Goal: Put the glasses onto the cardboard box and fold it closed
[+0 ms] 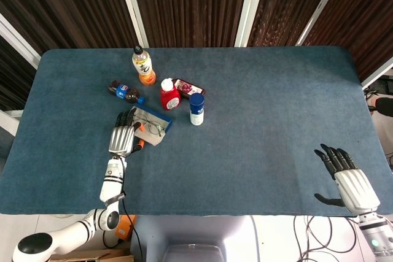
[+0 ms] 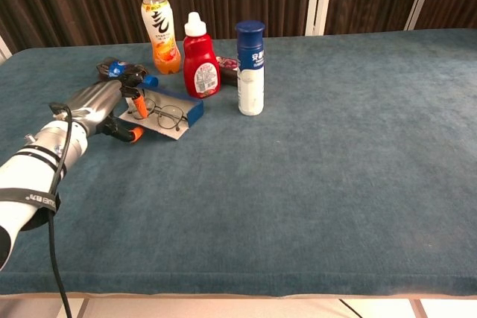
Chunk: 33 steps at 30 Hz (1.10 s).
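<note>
The glasses (image 2: 162,115) already lay on the flattened cardboard box (image 2: 179,126), so I judged the folding step in hand. My left hand (image 1: 123,138) was at the box's near left edge, fingers extended and holding the near flap; it was already lifting the flap to fold it over the lenses. My right hand (image 1: 345,180) lay spread and empty, well apart. Contact under my left fingertips was hidden.

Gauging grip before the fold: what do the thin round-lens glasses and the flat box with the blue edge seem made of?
Thin round-lens glasses: probably fine metal wire, clear lenses showing the surface beneath. Flat box with the blue edge: matte grey-white cardboard, a thin sheet by its look.
</note>
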Available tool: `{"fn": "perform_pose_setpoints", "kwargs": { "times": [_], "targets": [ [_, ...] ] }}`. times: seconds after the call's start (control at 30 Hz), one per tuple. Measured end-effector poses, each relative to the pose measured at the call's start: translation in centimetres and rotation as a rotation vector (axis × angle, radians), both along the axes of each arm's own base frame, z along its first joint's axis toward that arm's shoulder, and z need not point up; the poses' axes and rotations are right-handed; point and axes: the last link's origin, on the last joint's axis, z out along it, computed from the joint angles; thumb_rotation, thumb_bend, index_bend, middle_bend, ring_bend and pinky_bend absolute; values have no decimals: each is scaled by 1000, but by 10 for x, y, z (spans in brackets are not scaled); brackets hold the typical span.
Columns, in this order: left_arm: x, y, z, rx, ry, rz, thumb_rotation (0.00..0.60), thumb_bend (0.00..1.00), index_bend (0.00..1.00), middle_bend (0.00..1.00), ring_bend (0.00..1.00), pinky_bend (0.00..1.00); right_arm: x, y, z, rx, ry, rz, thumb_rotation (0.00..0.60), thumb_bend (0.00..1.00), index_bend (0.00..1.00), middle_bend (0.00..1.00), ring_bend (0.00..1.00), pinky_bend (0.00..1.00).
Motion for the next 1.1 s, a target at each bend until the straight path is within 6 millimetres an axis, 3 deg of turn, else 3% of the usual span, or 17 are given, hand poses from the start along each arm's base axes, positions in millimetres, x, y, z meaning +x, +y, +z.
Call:
{"fn": "perform_pose_setpoints", "kwargs": {
  "times": [0.37,0.8,1.1],
  "targets": [
    [-4,-9,1,17,11,-56,600,459,652,84,0,3,0,1,1,-2,-5,3,600,252,0,0,0,0],
    [-10,-36,32,8,-22,-126,600,468,661,83,0,1,3,3,-5,14,7,13,600,252,0,0,0,0],
    [-1,-33,51,-54,55,-72,600,464,659,84,0,7,3,2,-6,22,5,11,600,252,0,0,0,0]
  ]
}}
